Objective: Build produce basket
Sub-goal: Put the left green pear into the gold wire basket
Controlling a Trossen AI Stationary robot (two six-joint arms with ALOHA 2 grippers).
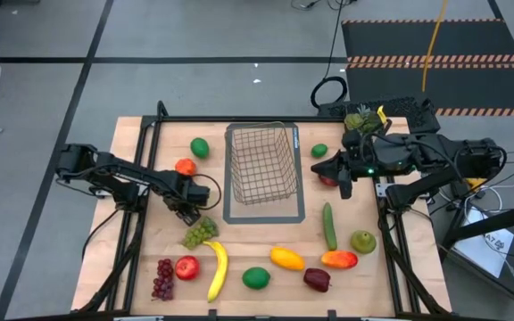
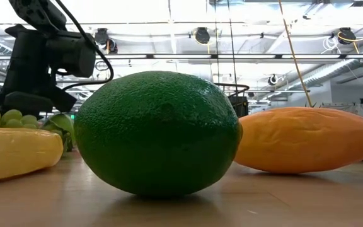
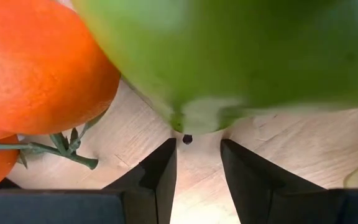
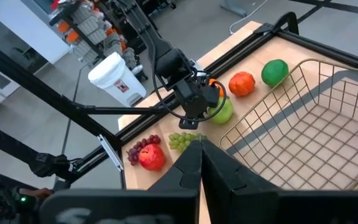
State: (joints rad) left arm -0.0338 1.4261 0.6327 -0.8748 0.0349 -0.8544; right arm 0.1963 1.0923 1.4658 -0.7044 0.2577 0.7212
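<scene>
The wire-mesh basket (image 1: 286,143) stands at the table's middle, and I see nothing in it; it also shows in the right wrist view (image 4: 316,124). My left gripper (image 1: 186,207) is low at the table's left, open, its fingertips (image 3: 166,155) just short of a green fruit (image 3: 241,56), which rests on the table beside tomatoes. My right gripper (image 1: 343,183) hangs shut and empty above the table, right of the basket, near a red fruit (image 1: 327,179). The right wrist view also shows the left gripper (image 4: 197,109) over the green fruit (image 4: 224,112).
Along the near side lie green grapes (image 1: 199,234), red grapes (image 1: 162,278), an apple (image 1: 186,267), a banana (image 1: 217,270), a lime (image 1: 255,278), mangoes (image 1: 286,259), a cucumber (image 1: 329,226) and a pear (image 1: 363,241). Tomatoes and limes (image 1: 200,147) lie beside the basket.
</scene>
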